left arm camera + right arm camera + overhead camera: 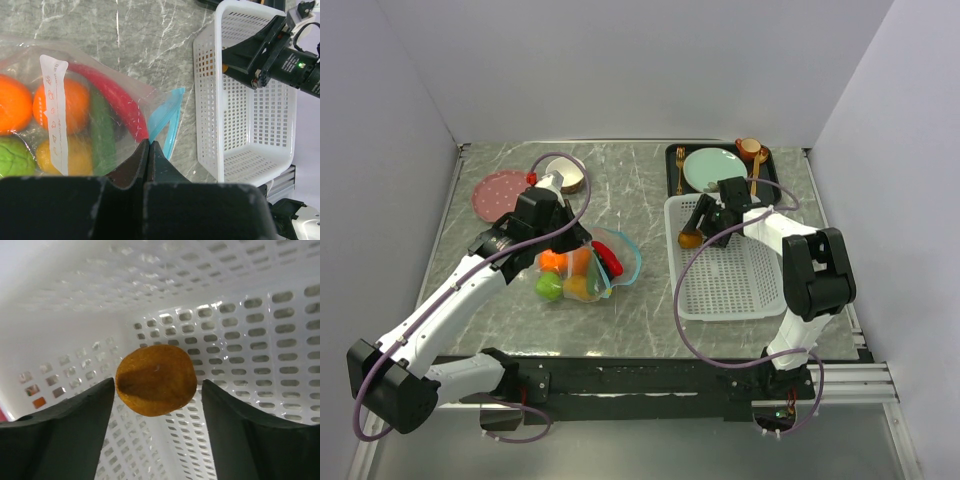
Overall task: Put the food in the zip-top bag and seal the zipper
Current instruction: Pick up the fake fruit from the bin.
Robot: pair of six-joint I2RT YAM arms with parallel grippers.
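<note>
The clear zip-top bag lies left of centre. It holds oranges, a green apple, a green pepper and a red chili. Its teal zipper gapes open on the right side. My left gripper is shut on the bag's edge where the zipper begins. In the white basket, my right gripper stands open around a yellow-brown fruit, which sits in the basket's far left corner, between the fingers.
Behind the basket a black tray carries a green plate, an orange cup, a gold fork and a spoon. A pink plate and a small bowl sit at the back left.
</note>
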